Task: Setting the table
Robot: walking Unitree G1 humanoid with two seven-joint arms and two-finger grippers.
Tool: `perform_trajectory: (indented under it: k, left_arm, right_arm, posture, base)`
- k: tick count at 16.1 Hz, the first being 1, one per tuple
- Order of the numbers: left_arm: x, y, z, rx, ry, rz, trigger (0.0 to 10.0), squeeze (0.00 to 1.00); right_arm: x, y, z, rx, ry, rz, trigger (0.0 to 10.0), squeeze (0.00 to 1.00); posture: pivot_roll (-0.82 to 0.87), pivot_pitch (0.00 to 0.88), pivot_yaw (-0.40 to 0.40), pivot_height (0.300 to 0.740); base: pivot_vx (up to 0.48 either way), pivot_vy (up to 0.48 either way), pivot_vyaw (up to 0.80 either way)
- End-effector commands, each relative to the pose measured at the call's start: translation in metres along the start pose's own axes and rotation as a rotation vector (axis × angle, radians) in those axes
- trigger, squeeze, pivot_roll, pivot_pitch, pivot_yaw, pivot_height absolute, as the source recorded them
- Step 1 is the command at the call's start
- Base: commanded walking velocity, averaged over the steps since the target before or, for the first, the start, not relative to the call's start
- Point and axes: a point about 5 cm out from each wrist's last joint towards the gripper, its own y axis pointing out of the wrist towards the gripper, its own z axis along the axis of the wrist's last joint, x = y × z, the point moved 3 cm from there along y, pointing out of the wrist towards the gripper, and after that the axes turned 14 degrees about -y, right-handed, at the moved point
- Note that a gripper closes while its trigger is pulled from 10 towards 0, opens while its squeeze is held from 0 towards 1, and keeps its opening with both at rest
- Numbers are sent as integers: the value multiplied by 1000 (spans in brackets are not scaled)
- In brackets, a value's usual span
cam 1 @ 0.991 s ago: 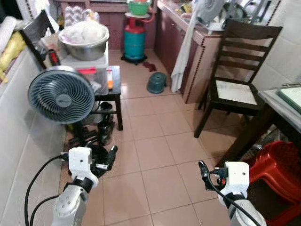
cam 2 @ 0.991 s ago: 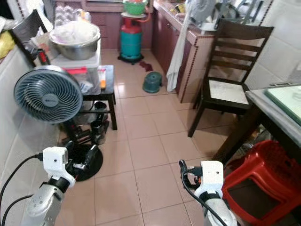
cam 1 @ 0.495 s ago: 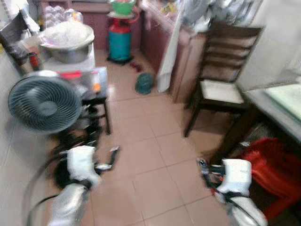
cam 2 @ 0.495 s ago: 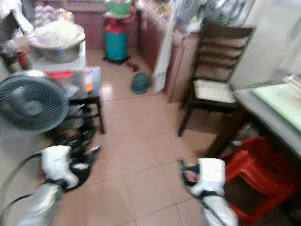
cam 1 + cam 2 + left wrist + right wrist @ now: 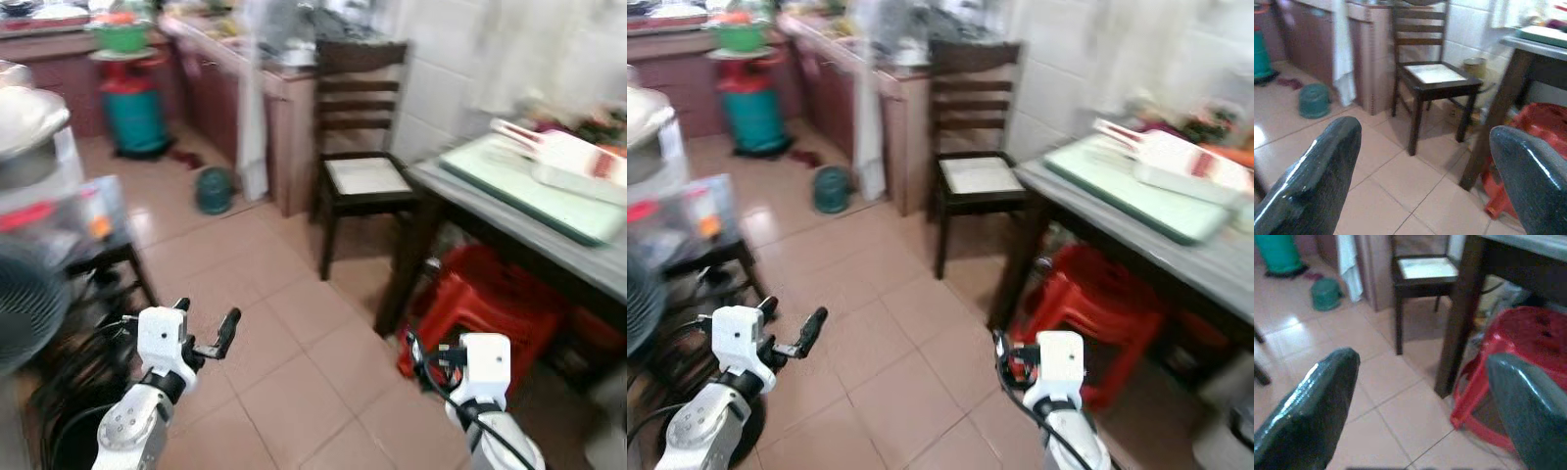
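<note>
- One grey table (image 5: 549, 235) is seen at the right of the frame, with one green board (image 5: 519, 186) on it.
- One red stool (image 5: 480, 308) is tucked beneath; one dark chair (image 5: 362, 171) stands beside.
- Two grippers, the left gripper (image 5: 1425, 166) and the right gripper (image 5: 1422, 406), are held low with fingers spread wide, empty.

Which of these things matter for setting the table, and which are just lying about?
For the job:
- grey-topped dark-legged table
- pale green mat
- white tray
- dark wooden chair

Lying about:
- red plastic stools
- green gas cylinder
- small green pot
- hanging white cloth
</note>
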Motion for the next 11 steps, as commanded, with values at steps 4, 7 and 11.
perform_trajectory:
  k: [4, 7, 11]
  left_arm:
    - [24, 7, -1, 5, -9, -70, 10000, 0]
    - [19, 6, 9, 30, 42, -57, 10000, 0]
    - [0, 2, 18, 76, 96, 88, 10000, 0]
  right_arm:
    - [15, -6, 17, 43, 12, -64, 10000, 0]
    - [8, -10, 29, 83, 15, -58, 10000, 0]
    - [-1, 0, 38, 105, -24, 6, 10000, 0]
  posture:
    - [3, 0, 0, 740]
    - [6, 0, -3, 740]
    - [53, 0, -27, 740]
  base:
    - [246, 0, -763]
    - [0, 0, -763]
    - [0, 0, 0]
